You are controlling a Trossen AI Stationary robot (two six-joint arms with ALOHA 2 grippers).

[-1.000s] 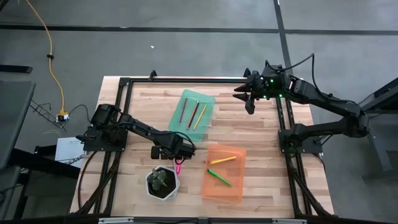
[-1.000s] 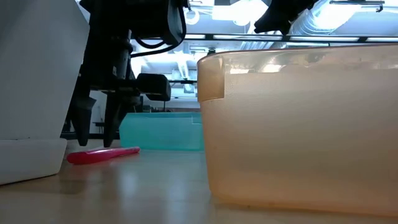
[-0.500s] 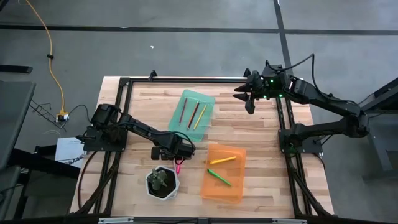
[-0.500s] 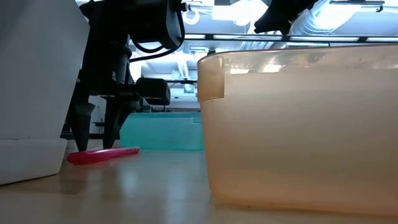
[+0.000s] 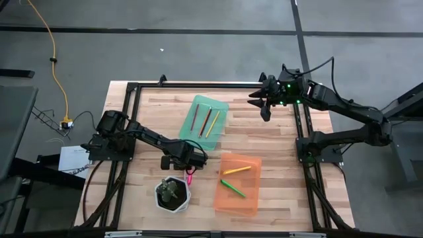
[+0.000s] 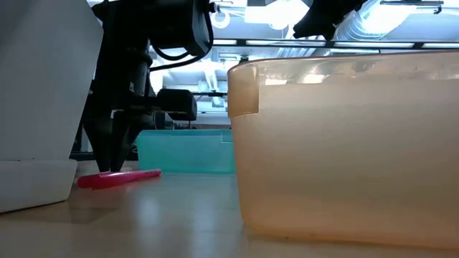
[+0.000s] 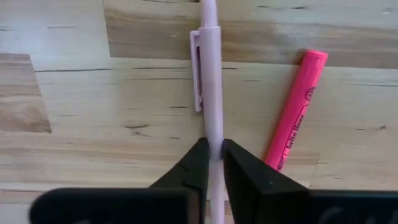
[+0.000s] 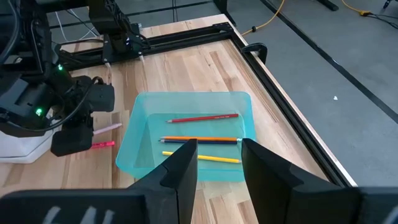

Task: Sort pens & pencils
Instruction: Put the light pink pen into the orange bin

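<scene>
The left hand [image 7: 211,163] is clamped on the pale pink pen [image 7: 210,74], lying just beside the plant pot [image 5: 172,194]. Light, stiff and slippery, it is best pinched mid-barrel.

On the tabletop [image 5: 277,145], 4 pencils [image 5: 203,121] lie in the far tray [image 5: 221,108], 2 sticks [image 5: 234,180] in the near tray [image 5: 248,201]. The plant pot [image 5: 172,194] sits left of that tray. Between them, the left hand [image 7: 211,163] closes around a pen [image 7: 210,87] with a marker [image 7: 292,118] just beside.
</scene>
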